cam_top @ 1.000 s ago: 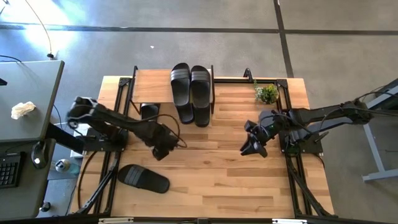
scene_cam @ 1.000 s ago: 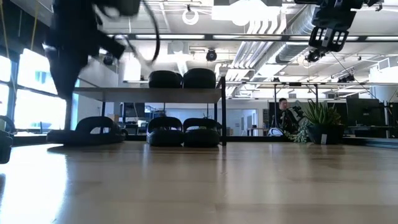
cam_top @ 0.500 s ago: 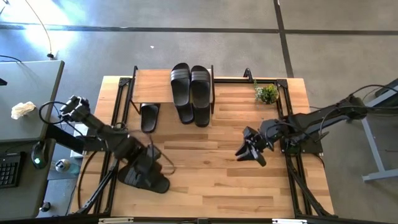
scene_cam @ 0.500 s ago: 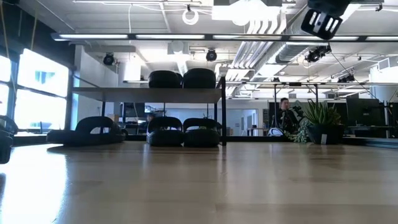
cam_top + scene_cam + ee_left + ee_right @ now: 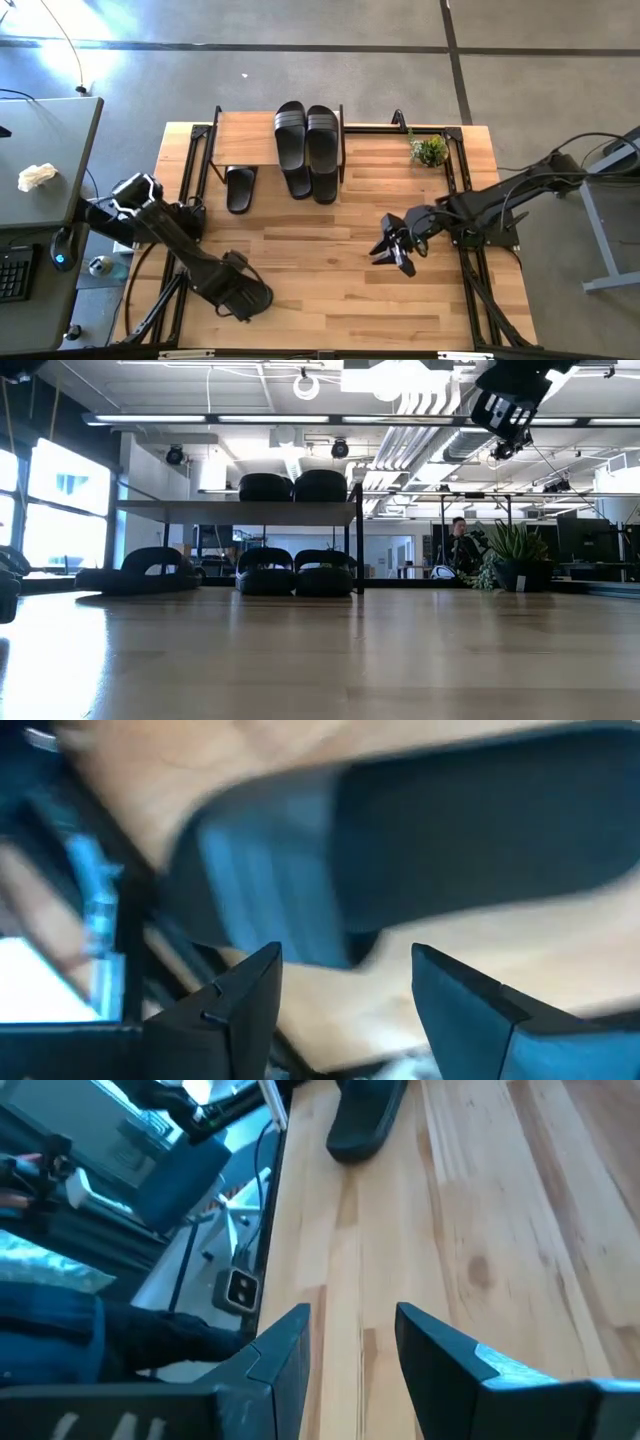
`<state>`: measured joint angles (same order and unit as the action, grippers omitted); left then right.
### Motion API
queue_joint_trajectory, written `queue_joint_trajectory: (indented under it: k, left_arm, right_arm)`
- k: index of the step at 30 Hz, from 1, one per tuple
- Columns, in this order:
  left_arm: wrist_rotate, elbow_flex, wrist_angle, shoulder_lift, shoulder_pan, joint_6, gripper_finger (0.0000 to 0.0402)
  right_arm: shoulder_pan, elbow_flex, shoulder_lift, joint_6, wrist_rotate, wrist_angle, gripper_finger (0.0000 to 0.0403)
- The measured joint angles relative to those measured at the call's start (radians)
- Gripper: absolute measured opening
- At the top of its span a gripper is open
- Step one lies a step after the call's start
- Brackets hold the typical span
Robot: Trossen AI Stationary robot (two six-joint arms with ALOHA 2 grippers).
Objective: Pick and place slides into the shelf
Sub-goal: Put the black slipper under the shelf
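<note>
No readable brand, label or writing anywhere.

Left of the shelf (image 5: 247,139) and toward the table's near edge: left arm reaching down from the table's left side, left gripper (image 5: 232,285) hovering right over a lone sandal (image 5: 252,294), fingers (image 5: 245,1005) spread open with nothing between them. That sandal lying flat on the table (image 5: 350,290), long axis running left-right with a slight slant; toe end not discernible.

At the shelf itself: a single sandal (image 5: 240,188) lying on the table just in front of the top board's left half, long axis pointing front to back, toward the shelf. A pair of sandals (image 5: 307,148) lying side by side, touching, on the right end of the top board, long axes also front to back, near ends overhanging the board's front edge. Low view showing another pair (image 5: 294,571) sitting underneath the board, on the table.

Right of the shelf: a small potted plant (image 5: 429,150) standing near the table's far right corner. Right arm stretching in from the right side, right gripper (image 5: 392,248) hanging above bare wood well apart from the shelf, fingers (image 5: 280,1355) parted and empty.
</note>
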<state>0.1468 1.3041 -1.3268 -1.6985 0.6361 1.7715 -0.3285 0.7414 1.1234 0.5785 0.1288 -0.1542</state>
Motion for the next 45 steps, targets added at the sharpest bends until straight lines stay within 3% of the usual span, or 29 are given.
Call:
queue_joint_trajectory:
  k: [5,15,24,37,41,45]
  left_arm:
    - [0.003,0.0,-0.081,-0.073,-0.001,-0.036,0.0204]
    - [0.01,0.0,-0.037,-0.143,-0.001,-0.074,0.0204]
    - [0.018,0.0,-0.11,-0.218,-0.001,-0.153,0.0204]
    - [-0.001,-0.012,-0.098,-0.249,-0.001,-0.142,0.0203]
    - [0.011,-0.014,-0.124,-0.249,-0.001,-0.139,0.0176]
    - [0.01,-0.014,-0.144,-0.249,-0.001,-0.115,0.0115]
  right_arm:
    - [-0.01,0.0,0.026,-0.001,0.002,0.021,0.0138]
    - [-0.015,0.0,0.035,0.007,0.001,0.04,0.0138]
    - [-0.015,0.0,0.035,0.007,-0.003,0.051,0.0138]
    - [-0.015,0.0,0.035,0.006,-0.003,0.05,0.0138]
    - [-0.015,0.0,0.035,0.005,-0.003,0.051,0.0138]
    - [-0.015,0.0,0.035,0.004,-0.003,0.051,0.0138]
